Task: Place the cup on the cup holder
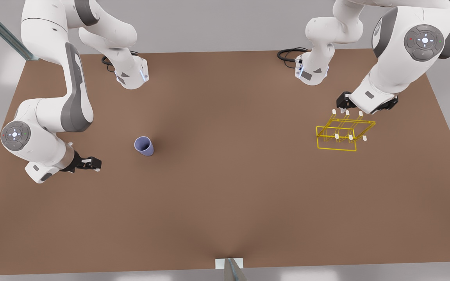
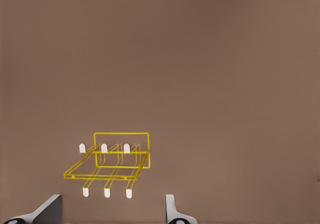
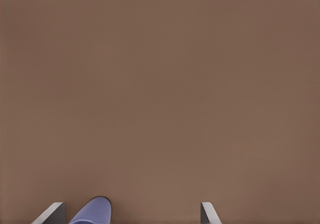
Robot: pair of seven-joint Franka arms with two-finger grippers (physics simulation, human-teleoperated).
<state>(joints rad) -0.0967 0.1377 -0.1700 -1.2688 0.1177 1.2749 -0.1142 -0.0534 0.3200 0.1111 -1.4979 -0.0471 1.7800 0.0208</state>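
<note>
The right gripper (image 1: 94, 163) hangs low over the brown bench (image 1: 225, 203) on the front view's left, fingers spread wide and holding nothing. The cup (image 1: 144, 146) stands upright on the bench near that gripper, just ahead of its fingertips and clear of them. In the right wrist view the cup (image 3: 93, 211) shows between the two fingertips (image 3: 50, 214), closer to one than the other, with no contact visible.

The left gripper (image 1: 344, 104) hovers on the front view's right, also wide open and empty. The cup holder (image 1: 344, 132) sits on the bench just beside and below it. In the left wrist view the cup holder (image 2: 112, 164) lies ahead of the spread fingertips (image 2: 172, 211), prongs white-tipped, well apart from the cup.
</note>
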